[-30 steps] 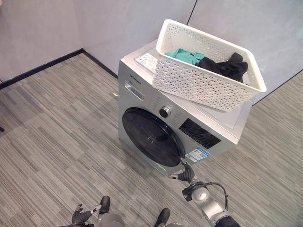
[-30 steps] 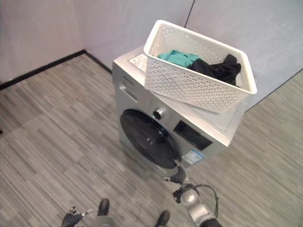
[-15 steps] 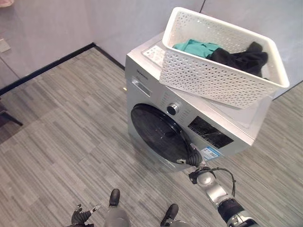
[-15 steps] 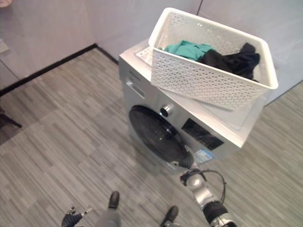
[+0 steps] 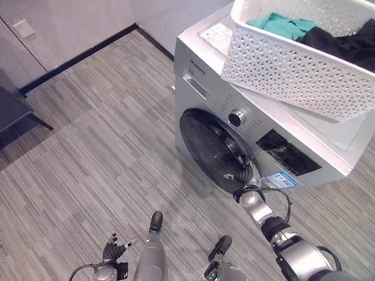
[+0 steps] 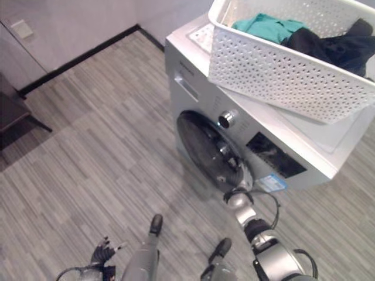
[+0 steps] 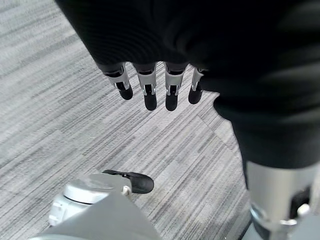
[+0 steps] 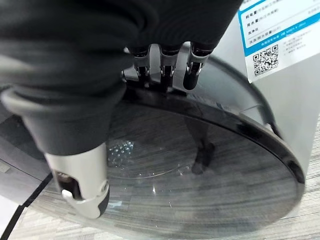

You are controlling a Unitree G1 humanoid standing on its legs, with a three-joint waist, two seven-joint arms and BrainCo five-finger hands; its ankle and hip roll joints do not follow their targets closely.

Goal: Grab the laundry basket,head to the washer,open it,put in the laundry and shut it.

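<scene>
Washer [image 5: 275, 126]: round dark door [image 5: 211, 151] ajar at its right edge. Right hand [image 5: 243, 175]: fingers [image 8: 192, 72] hooked round door rim. Basket [image 5: 293, 64] with clothes [image 5: 280, 24]: atop washer, above that hand. Left hand [image 5: 114, 250]: low near floor [image 5: 88, 152], fingers relaxed, empty.

Washer [image 5: 202, 70]: stood against the wall, door [image 5: 211, 153] facing the robot.
Laundry basket [image 5: 293, 67]: sat on the washer's top, clothes [image 5: 345, 44] inside.
Right hand [image 5: 243, 175]: at the door's right edge.
Left hand [image 5: 112, 250]: low at left, over the floor [image 5: 88, 146].
</scene>
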